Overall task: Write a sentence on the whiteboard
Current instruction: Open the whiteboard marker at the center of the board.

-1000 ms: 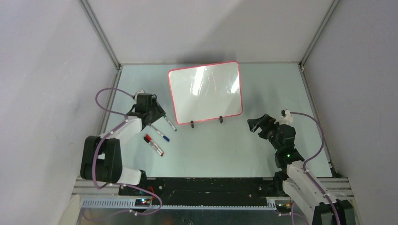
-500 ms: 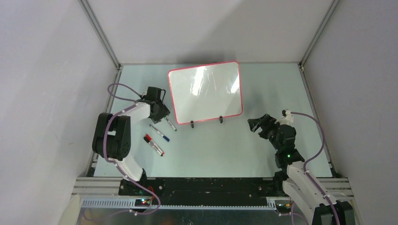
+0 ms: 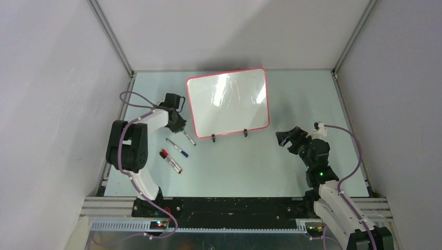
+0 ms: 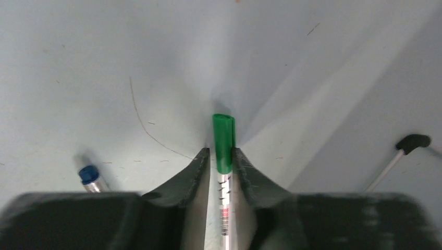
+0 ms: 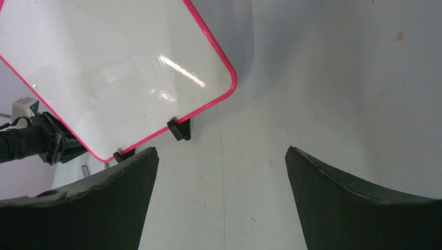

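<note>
The whiteboard (image 3: pixel 228 101) stands blank and tilted back on two black clip feet at mid table; it also shows in the right wrist view (image 5: pixel 104 67). My left gripper (image 3: pixel 180 126) is low on the table left of the board. Its jaws (image 4: pixel 221 153) are closed tight around a green-capped marker (image 4: pixel 223 140), which lies on the table with the cap sticking out past the fingertips; its front end shows in the top view (image 3: pixel 189 138). My right gripper (image 3: pixel 283 138) is open and empty, right of the board, facing it (image 5: pixel 221 156).
A blue-capped marker (image 3: pixel 177 147) and a red-capped marker (image 3: pixel 170 161) lie on the table in front of the left gripper; the blue marker's tail end shows in the left wrist view (image 4: pixel 89 174). A clip foot (image 4: pixel 412 141) of the board is to the right. Grey walls enclose the table.
The left arm has swung and reached further towards the board, and its gripper has come down over the green marker. The right arm and the board have not moved.
</note>
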Controlling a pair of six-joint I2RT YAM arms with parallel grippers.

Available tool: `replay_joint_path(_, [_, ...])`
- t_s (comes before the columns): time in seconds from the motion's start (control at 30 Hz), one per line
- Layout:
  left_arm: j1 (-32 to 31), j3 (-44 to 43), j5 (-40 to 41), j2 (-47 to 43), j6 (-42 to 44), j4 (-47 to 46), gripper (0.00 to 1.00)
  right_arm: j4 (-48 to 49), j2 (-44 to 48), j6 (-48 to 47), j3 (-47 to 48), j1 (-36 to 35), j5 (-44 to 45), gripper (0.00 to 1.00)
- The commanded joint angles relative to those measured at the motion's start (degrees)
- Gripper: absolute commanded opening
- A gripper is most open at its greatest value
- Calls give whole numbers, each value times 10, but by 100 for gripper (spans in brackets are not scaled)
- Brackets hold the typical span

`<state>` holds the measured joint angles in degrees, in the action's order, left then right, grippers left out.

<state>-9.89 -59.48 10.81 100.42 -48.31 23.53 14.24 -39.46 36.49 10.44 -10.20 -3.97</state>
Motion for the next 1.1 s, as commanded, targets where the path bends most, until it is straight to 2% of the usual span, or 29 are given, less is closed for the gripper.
replay_joint_path(0.0, [0, -22, 2, 18, -15, 23, 18, 2, 10, 2, 24, 4, 3, 96])
replay_joint_path(0.03, [1, -22, 2, 15, -13, 25, 4, 2, 10, 2, 24, 4, 3, 96])
replay_joint_path(0.07, [2, -14, 13, 0, -13, 23, 1, 1, 11, 1, 25, 4, 3, 96])
replay_joint_path(0.23, [2, 41, 57, -109, -15, 4, 0, 10, 14, -5, 26, 3, -19, 96])
replay_joint_path(0.33, [3, 60, 52, -183, -8, 17, 0, 39, 8, -25, 29, -10, -71, 94])
replay_joint_path(0.4, [3, 79, 41, -228, -13, 21, 0, 43, 4, -45, 37, -35, -75, 92])
replay_joint_path(0.6, [2, 178, -45, -366, -106, -6, 0, 87, -2, -106, 48, -154, -51, 92])
replay_joint_path(0.77, [-15, 263, -123, -472, -228, -75, 0, 149, -48, -72, 80, -264, -40, 93])
replay_joint_path(0.97, [-71, 262, -125, -554, -327, -64, 0, 229, -152, -75, 154, -436, 105, 94])
replay_joint_path(1.07, [-96, 255, -121, -578, -347, -69, 0, 239, -215, -74, 207, -473, 126, 94])
